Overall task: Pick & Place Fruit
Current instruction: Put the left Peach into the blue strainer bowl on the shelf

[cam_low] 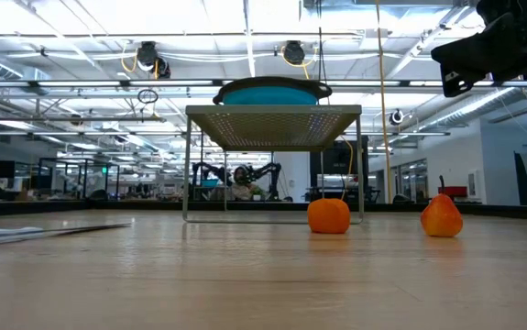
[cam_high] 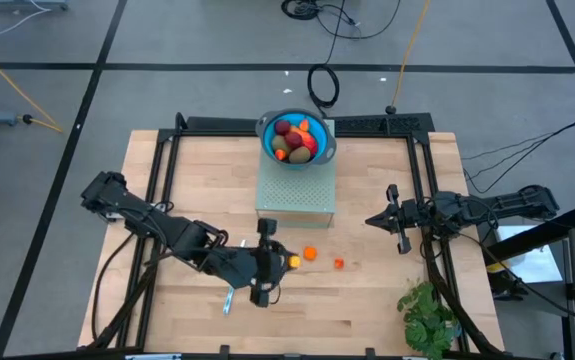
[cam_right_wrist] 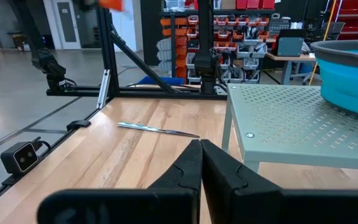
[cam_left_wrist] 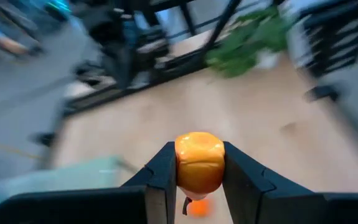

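Note:
My left gripper hangs above the table's near middle, shut on a small yellow-orange fruit. On the table just right of it lie an orange fruit and a smaller red-orange one; both also show in the low view, the orange fruit and the red-orange one. A blue bowl with several fruit stands on a grey-green perforated stand at the far middle. My right gripper waits shut at the table's right side. My left gripper pinches the yellow-orange fruit by its two opposite sides between its two fingers, near their free ends. The fingers slant downward toward the table's right. The fruit is lifted clear of the table, above the orange fruit.
A slim silver knife lies near the front edge, left of my left gripper. A green leafy plant stands at the near right corner. A black frame borders the table's left, far and right sides.

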Motion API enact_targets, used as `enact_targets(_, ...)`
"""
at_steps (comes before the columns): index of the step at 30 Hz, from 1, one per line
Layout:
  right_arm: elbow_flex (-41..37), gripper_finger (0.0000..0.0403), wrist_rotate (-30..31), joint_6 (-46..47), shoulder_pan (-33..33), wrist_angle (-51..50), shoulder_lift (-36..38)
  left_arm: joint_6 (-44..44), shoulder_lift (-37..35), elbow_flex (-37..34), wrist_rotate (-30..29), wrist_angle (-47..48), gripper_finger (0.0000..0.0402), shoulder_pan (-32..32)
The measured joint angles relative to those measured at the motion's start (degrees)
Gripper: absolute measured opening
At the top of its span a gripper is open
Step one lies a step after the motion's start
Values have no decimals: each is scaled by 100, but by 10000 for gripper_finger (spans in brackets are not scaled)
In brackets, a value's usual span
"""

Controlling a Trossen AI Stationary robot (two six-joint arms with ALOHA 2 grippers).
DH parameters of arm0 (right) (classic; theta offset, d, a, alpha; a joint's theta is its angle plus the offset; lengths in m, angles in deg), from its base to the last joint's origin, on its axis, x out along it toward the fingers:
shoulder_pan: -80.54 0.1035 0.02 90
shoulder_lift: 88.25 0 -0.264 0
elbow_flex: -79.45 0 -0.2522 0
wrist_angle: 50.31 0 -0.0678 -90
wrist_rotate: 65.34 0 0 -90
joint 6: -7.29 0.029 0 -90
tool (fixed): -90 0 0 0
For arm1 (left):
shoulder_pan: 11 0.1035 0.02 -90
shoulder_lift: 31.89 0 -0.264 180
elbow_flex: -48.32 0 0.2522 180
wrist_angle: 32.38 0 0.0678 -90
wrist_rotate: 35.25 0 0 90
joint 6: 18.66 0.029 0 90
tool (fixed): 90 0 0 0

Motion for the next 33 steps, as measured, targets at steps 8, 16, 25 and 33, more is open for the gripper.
enact_targets(8, 0, 0, 1, 0, -1, -5, 0, 2225, 0, 0, -1854, 46, 93, 394)
enact_targets(16, 0, 0, -1, 0, 0, -5, 0, 3665, 0, 0, -2117, 46, 93, 1332)
enact_targets(25, 0, 0, 1, 0, 0, -5, 0, 3805, 0, 0, -1997, 37, 93, 2536)
enact_targets(33, 0, 0, 1, 0, 1, -5, 2, 3333, 0, 0, -992, 38, 93, 3409)
